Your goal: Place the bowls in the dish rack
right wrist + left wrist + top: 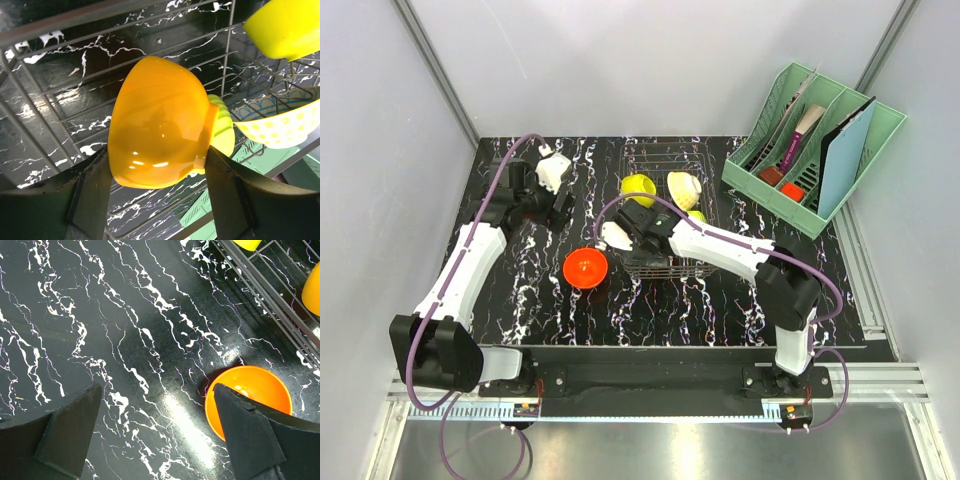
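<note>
The dark wire dish rack (665, 262) stands at mid-table and holds a yellow bowl (639, 188), a cream dotted bowl (683, 185) and a lime bowl (697, 216). My right gripper (632, 232) is over the rack's near left part. In the right wrist view it (156, 152) is shut on an amber bowl (160, 125), held on its side inside the rack (45, 115) against the lime bowl (223, 130). An orange bowl (586, 268) sits on the table left of the rack. My left gripper (560, 208) is open and empty (157, 387) above the table, with the orange bowl (250, 395) behind its right finger.
A mint-green slotted organiser (815, 150) with papers stands at the back right. The table is black marble (520, 290) with grey walls on three sides. The rack's edge (270, 290) crosses the left wrist view's top right.
</note>
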Controlling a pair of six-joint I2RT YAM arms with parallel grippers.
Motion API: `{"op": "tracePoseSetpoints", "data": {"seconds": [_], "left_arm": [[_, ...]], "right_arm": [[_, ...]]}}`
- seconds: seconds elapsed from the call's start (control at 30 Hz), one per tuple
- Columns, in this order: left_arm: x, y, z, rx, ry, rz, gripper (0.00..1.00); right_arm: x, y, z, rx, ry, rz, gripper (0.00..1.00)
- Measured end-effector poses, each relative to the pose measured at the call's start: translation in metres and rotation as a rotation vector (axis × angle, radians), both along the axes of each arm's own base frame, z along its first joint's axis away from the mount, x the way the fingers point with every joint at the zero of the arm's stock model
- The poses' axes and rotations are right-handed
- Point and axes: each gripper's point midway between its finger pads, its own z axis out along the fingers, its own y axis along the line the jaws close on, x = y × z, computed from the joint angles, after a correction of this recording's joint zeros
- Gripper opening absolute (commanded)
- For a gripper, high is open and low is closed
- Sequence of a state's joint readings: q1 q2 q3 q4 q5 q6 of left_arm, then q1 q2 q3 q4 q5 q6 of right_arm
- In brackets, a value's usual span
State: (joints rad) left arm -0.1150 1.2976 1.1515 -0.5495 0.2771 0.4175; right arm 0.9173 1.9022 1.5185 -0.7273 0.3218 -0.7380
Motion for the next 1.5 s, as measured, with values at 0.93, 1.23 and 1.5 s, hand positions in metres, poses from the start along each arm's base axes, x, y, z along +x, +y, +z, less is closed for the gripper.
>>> {"op": "tracePoseSetpoints", "data": {"seconds": [0.93, 1.23, 1.5], "left_arm": [[0.001, 0.001, 0.003, -0.001, -0.007, 0.002, 0.99], [0.001, 0.000, 0.003, -0.006, -0.006, 0.000, 0.99], [0.001, 0.000, 0.003, -0.006, -0.006, -0.001, 0.99]], "right_arm": [[-0.022, 0.004, -0.014, -0.024, 0.177, 0.051, 0.98], [-0.033, 0.023, -0.010, 0.057, 0.254, 0.074, 1.00], [-0.036, 0.029, -0.011, 0.083, 0.280, 0.086, 1.00]]}}
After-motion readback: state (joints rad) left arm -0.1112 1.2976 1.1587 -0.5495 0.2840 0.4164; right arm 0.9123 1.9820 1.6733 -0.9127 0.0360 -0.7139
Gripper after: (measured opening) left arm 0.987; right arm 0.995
